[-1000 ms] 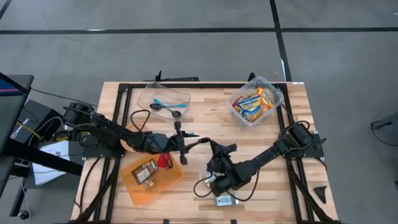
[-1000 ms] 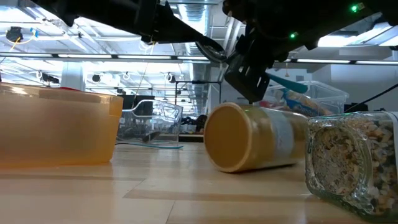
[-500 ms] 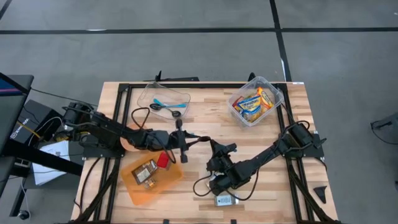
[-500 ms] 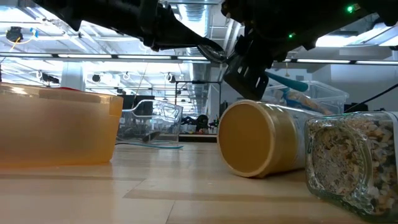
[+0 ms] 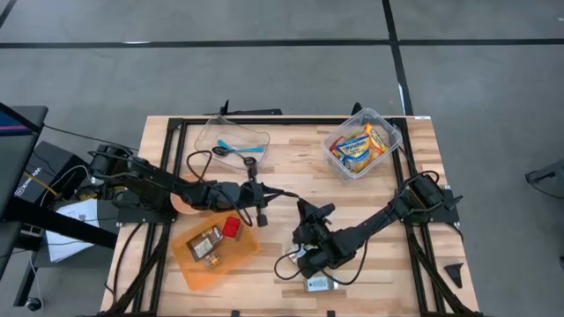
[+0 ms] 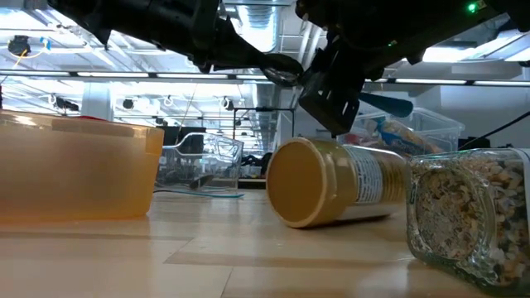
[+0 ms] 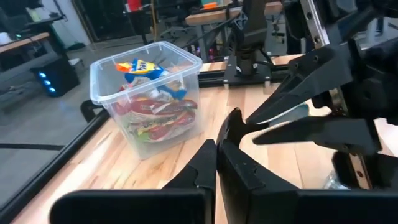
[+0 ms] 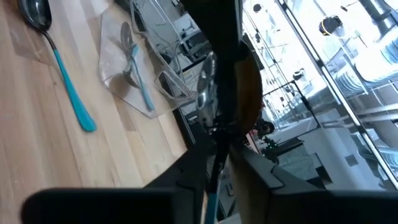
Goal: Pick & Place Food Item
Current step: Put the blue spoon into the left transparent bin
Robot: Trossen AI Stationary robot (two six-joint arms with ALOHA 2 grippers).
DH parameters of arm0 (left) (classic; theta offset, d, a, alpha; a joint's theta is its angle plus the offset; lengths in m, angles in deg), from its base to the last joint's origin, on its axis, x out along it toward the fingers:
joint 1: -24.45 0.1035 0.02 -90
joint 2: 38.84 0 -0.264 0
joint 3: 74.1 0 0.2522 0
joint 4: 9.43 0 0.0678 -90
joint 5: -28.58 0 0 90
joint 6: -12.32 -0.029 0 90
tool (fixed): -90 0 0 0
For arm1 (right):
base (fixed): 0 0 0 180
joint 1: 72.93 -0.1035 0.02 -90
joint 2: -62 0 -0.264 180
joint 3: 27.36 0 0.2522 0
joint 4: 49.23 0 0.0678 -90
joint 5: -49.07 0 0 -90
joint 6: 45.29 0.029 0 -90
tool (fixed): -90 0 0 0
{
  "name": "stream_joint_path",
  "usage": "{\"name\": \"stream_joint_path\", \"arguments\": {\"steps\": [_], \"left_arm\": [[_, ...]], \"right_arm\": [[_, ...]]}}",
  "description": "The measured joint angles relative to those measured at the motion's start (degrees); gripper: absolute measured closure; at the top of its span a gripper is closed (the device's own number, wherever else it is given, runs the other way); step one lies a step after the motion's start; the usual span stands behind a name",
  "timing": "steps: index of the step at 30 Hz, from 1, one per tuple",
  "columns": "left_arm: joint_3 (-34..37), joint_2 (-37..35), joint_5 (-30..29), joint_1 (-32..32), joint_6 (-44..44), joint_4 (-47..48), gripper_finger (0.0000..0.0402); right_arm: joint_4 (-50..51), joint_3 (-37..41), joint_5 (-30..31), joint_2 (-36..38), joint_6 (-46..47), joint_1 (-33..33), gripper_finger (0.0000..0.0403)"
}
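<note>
A teal-handled spoon (image 7: 273, 121) hangs level between my two grippers above the table's middle. My left gripper (image 5: 280, 195) reaches in from the left and is shut at the spoon's bowl end. My right gripper (image 5: 298, 204) comes from the right with the teal handle between its fingers. Below the right arm, a tan jar (image 6: 331, 182) lies on its side on the wood. A granola jar (image 6: 468, 211) lies on its side close to the near edge. An orange tray (image 5: 198, 277) at the near left holds a packet and a red item. My left gripper is shut at the spoon's bowl (image 7: 231, 121), coming level from the table's left. Its own fingertips hide the exact place of contact. The spoon is clear of the table. My right gripper has the teal handle (image 7: 293, 112) between its two fingers, coming level from the right, along the spoon. The handle's end (image 6: 393, 105) sticks out behind the fingers.
A clear bin of snack packets (image 5: 359, 143) stands at the far right. A clear tray with more utensils (image 5: 231, 143) stands at the far left-centre. Black frame rails run along the table's edges. Cables loop beside both arms.
My left gripper has rolled a little about its own axis by the spoon. The lying jar has rolled a little about its own length, and its label now shows.
</note>
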Motion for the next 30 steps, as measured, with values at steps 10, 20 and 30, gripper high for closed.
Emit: {"name": "stream_joint_path", "arguments": {"steps": [10,20,30], "left_arm": [[-0.04,0.0,-10.45,-0.38,-2.49,-0.2,0.0401],[-0.05,0.0,-27.65,-2.62,-10.57,-0.15,0.0401],[1.34,-1.48,-34.97,-0.88,-15.42,0.22,0.0401]], "right_arm": [[0.04,0.0,-1.48,-0.02,0.02,0.02,0.0312],[0.28,0.0,-2.99,-0.04,0.2,0.04,0.0311],[0.28,0.0,-3.21,-0.07,0.25,0.04,0.0311]]}}
